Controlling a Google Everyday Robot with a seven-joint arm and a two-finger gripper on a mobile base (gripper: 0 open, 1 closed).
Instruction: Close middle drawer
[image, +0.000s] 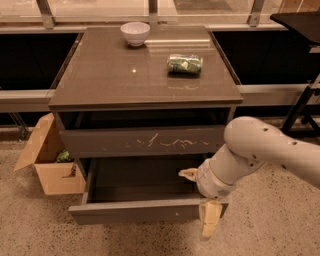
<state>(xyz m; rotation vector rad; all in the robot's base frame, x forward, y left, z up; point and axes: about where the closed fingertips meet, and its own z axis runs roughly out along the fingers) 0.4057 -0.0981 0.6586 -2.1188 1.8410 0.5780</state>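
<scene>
Grey-brown middle drawer (135, 212) pulled out, gripper (196, 202) at its right end, jaws spread

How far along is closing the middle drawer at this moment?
Done: nothing yet. The middle drawer stands pulled well out, its inside showing. In hand: the gripper is at the drawer's right end, fingers apart, one over the inside and one before the front. Left: push the drawer fully in.
</scene>
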